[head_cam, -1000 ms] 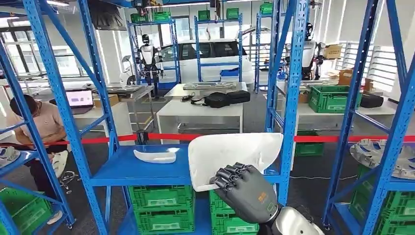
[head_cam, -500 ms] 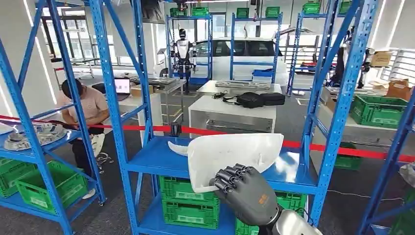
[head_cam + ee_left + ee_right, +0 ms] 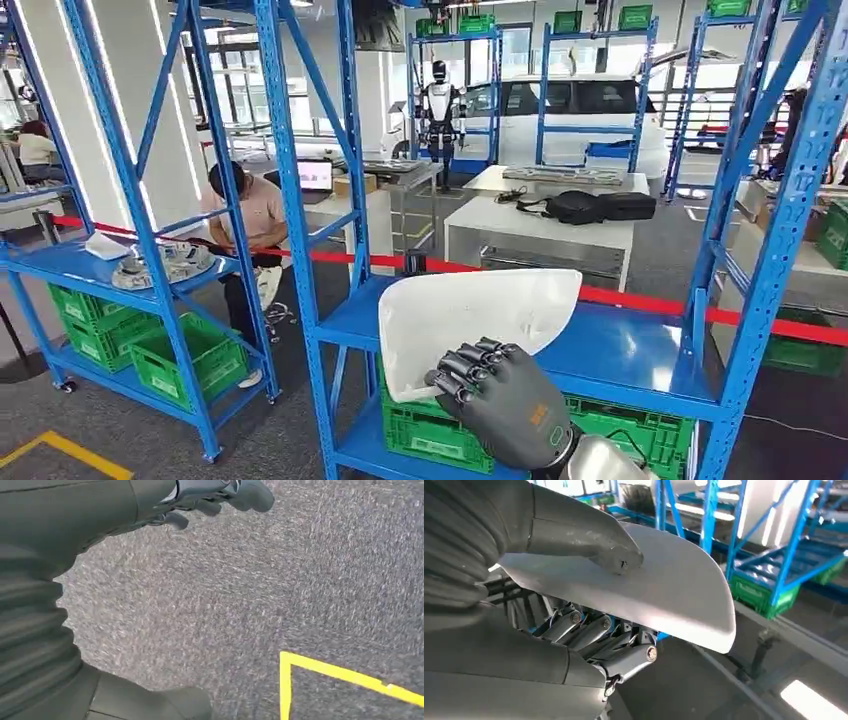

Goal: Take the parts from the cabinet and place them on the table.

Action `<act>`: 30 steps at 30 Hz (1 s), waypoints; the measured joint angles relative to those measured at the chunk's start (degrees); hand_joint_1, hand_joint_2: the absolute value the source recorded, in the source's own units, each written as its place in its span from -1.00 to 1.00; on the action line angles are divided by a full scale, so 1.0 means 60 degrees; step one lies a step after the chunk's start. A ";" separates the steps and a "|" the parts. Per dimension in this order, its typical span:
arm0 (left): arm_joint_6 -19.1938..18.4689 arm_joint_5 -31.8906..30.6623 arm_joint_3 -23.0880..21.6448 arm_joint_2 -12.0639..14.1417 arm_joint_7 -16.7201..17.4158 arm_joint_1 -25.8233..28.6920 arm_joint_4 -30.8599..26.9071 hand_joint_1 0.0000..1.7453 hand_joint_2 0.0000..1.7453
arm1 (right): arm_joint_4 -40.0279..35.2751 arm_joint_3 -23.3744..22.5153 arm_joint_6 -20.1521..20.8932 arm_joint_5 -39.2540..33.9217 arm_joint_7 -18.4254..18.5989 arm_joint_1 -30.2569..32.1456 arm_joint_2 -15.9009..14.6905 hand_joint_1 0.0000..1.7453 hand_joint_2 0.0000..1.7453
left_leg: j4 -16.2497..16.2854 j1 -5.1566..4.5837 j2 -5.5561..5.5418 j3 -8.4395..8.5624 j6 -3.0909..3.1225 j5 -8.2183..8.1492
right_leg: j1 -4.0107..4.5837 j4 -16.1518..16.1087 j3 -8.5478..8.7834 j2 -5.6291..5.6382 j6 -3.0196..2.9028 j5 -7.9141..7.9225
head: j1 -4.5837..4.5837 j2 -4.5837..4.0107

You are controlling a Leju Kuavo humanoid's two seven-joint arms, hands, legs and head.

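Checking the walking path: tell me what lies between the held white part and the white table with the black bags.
In the head view, a blue shelf and a red barrier tape lie between the white part and the table.

The left hand (image 3: 220,497) hangs above a grey carpeted floor (image 3: 225,595), its fingers apart and holding nothing. A yellow line (image 3: 340,675) marked on the floor bends at a corner nearby

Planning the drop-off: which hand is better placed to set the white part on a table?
Right. The right hand already grips the white part, thumb on top; the left hand hangs over the floor.
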 joint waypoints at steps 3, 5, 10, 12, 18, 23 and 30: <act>-0.0004 0.0000 -0.0047 -0.0007 0.0015 -0.0053 0.0004 -1.00 1.00 | 0.0000 0.0000 0.0033 0.0022 -0.0011 0.0104 -0.0004 0.84 1.00 | 0.1783 0.0060 0.0254 -0.0828 -0.0107 -0.0740 | 0.0007 0.0009 -0.0010 -0.0325 -0.0031 -0.0021 | -0.0011 0.0000; -0.0011 0.0000 -0.0066 -0.0007 0.0015 -0.0029 0.0007 -1.00 1.00 | -0.0004 0.0000 0.0040 0.0025 -0.0011 0.0165 -0.0007 0.84 1.00 | 0.1664 0.0096 0.0330 -0.0743 -0.0124 -0.0476 | 0.0005 0.0013 -0.0009 -0.0530 -0.0017 -0.0034 | -0.0015 0.0000; -0.0011 0.0000 -0.0073 -0.0007 0.0015 -0.0091 0.0000 -1.00 1.00 | -0.0102 -0.0007 0.0040 0.0026 -0.0004 0.0148 -0.0015 0.84 1.00 | -0.0692 -0.0013 0.1012 0.0493 0.0101 0.0346 | 0.0122 0.0065 0.0030 -0.1020 0.0197 -0.0143 | 0.0007 0.0000; -0.0011 0.0000 -0.0073 -0.0007 0.0015 -0.0041 0.0004 -1.00 1.00 | -0.0120 0.0000 0.0044 0.0022 -0.0007 0.0150 -0.0004 0.84 1.00 | -0.0684 -0.0028 0.0762 0.0422 0.0199 0.0379 | 0.0131 -0.0002 0.0099 -0.1228 0.0277 -0.0104 | 0.0004 0.0000; -0.0073 -0.0182 -0.0117 -0.0011 0.0080 -0.0021 0.0000 -1.00 1.00 | -0.0157 -0.0004 0.0244 -0.0076 -0.0073 0.0191 -0.0088 0.84 1.00 | -0.0785 0.0023 0.0108 0.0432 0.0470 0.0483 | 0.0035 0.2828 -0.1193 -0.0037 0.0451 -0.1517 | 0.0047 0.0000; -0.0157 -0.0433 -0.0298 -0.0007 0.0124 0.0088 0.0000 -1.00 1.00 | -0.0407 0.0004 0.0302 -0.0124 0.0090 0.0419 -0.0222 0.84 1.00 | -0.0710 -0.0012 -0.0537 0.0427 0.0454 0.0501 | 0.0096 0.0529 -0.0162 0.0422 0.0183 -0.0051 | 0.0058 0.0000; -0.0120 -0.0532 -0.0429 0.0025 -0.0040 0.0185 -0.0007 -1.00 1.00 | -0.1086 0.0128 0.0087 0.0296 0.0499 0.1185 -0.0277 0.84 1.00 | -0.0403 -0.0020 -0.0285 0.0116 0.0051 0.0323 | 0.0077 -0.0139 0.0123 0.0210 -0.0035 0.0034 | 0.0014 0.0000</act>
